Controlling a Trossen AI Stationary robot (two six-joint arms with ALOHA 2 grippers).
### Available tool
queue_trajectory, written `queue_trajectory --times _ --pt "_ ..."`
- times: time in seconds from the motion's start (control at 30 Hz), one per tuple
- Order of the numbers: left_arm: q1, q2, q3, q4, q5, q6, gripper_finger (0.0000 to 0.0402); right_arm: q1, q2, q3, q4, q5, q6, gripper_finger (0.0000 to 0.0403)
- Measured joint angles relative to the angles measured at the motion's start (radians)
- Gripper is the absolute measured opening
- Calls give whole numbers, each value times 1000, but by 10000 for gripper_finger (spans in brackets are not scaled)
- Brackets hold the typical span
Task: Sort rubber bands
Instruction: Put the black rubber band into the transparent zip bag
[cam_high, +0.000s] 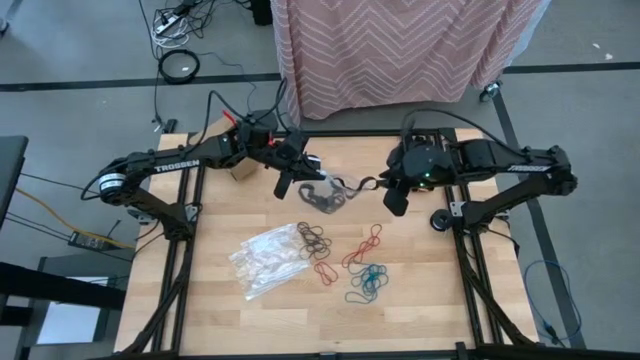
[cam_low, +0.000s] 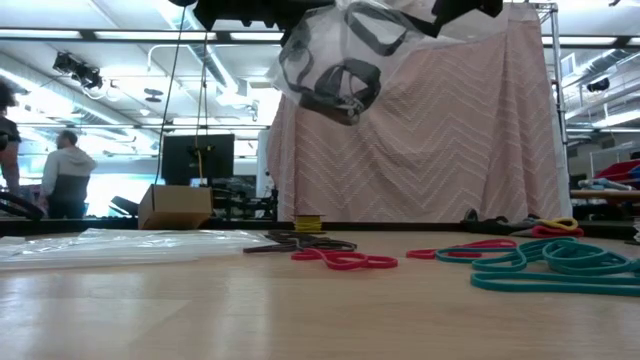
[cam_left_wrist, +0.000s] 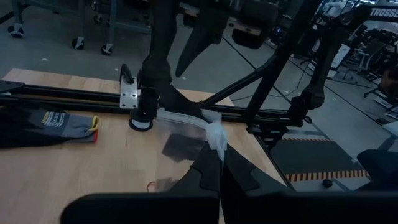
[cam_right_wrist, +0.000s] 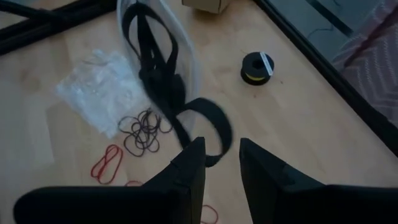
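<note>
A clear plastic bag (cam_high: 325, 192) with large black rubber bands inside hangs above the table's far middle, between my two grippers. My left gripper (cam_high: 303, 160) is shut on its top. One wide black band (cam_high: 360, 184) reaches out of the bag to my right gripper (cam_high: 388, 190), which is part open around its end. On the table lie thin dark bands (cam_high: 313, 237), red bands (cam_high: 362, 245) and teal bands (cam_high: 368, 282). My left gripper pinches the bag's bunched top edge (cam_left_wrist: 215, 134) between its two fingers, coming nearly level from the table's left. The bag (cam_left_wrist: 180, 146) hangs below the fingers, clear of the table. My right gripper has the end of the wide black band's loop (cam_right_wrist: 214, 157) between its two fingers, slanting down from the table's right. The band runs from there back into the hanging bag (cam_right_wrist: 158, 43), off the table.
More clear bags (cam_high: 268, 260) lie flat left of the loose bands. A small cardboard box (cam_high: 240, 172) and a black tape roll (cam_right_wrist: 258, 67) stand at the far side. Grey gloves (cam_left_wrist: 50, 124) lie near the right rail. People (cam_low: 65, 170) stand far behind.
</note>
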Motion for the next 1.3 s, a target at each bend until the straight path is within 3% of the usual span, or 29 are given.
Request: queue_trajectory --times 0.27,0.43,0.53,1.13,1.3 --pt "0 0 0 6 0 -3 0 -6 41 -25 9 17 5 81" --pt "0 0 0 6 0 -5 0 -12 44 -31 29 27 19 12" --pt "0 0 0 4 0 -5 0 -12 40 -31 66 28 20 4" --pt "-1 3 0 2 -17 -1 0 -66 143 -30 407 -212 -151 0" --pt "-1 7 1 -38 -35 -1 0 -66 166 -30 423 -219 -156 0"
